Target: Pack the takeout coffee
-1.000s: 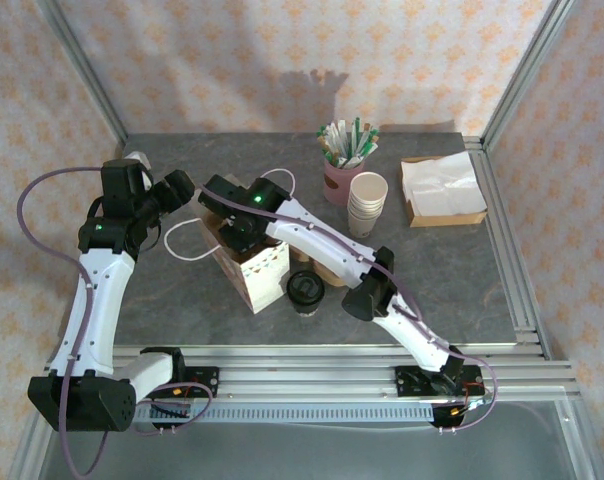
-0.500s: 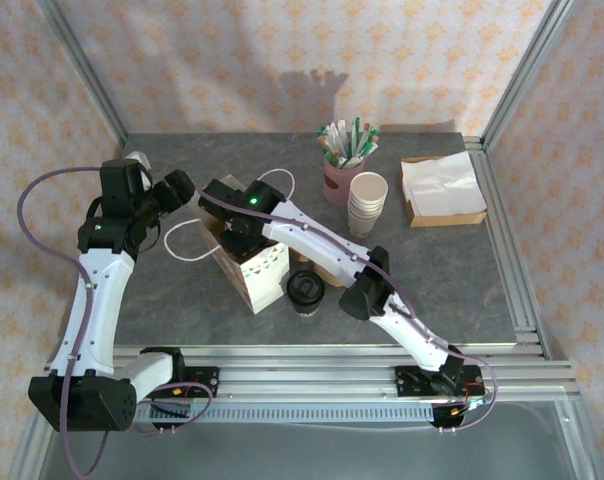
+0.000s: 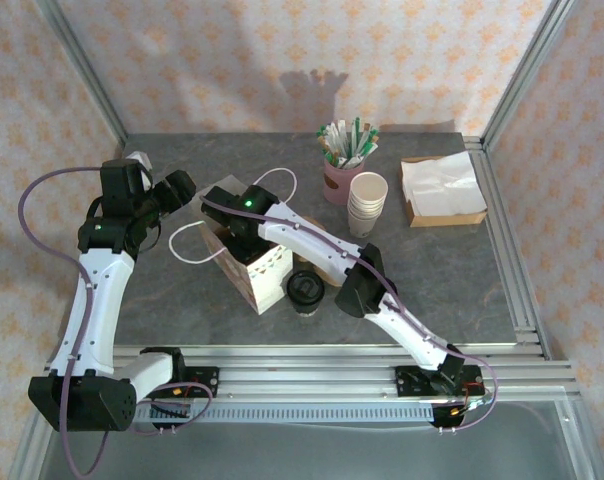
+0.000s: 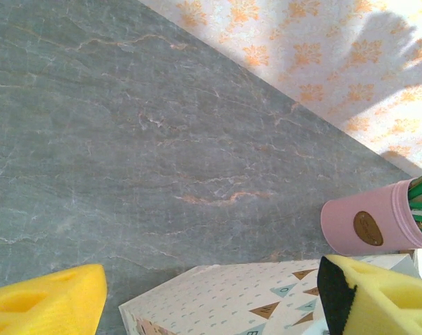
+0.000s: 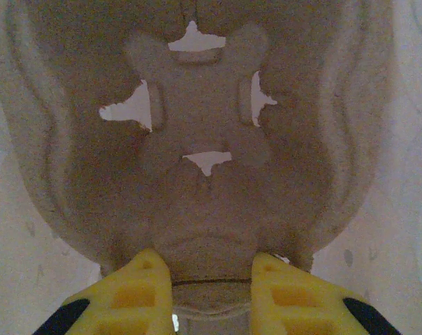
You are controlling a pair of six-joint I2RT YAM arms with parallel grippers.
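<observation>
landmark: the white patterned paper bag [image 3: 267,272] stood open-topped on the grey table [image 3: 452,270], so everything below is placed off that bag.

takeout coffee: the takeout coffee [image 3: 304,289] sat upright on the table just beside the bag's right side wall, outside the bag, black lid on. Couldn't tell if it actually touched the wall.

right gripper: the right arm reached across and down into the bag's open top. On its wrist cam the right gripper [image 5: 207,272] had its 2 yellow fingers [image 5: 148,293] pulled in close, pinching the near rim of a brown pulp cup carrier [image 5: 197,139] that lay inside the bag.

left gripper: the left gripper [image 4: 212,289] hung at the bag's far-left corner, above its top edge. Its jaws stood wide apart with nothing clamped; just the bag's rim and bare table showed between the 2 pads [image 4: 43,307].

bag handles: 2 thin white loops, 1 flopped off the left side of the bag, 1 arched behind its far edge.

pink cup: a pink cup [image 3: 339,182] stuffed with green and white sticks stood behind and right of the bag, apart from it.

white cups: a stack of lidless white cups [image 3: 367,205] stood just right of that pink cup, further from the bag.

napkin tray: a brown tray of white napkins [image 3: 442,190] sat well off to the bag's right, by the far-right table edge.
</observation>
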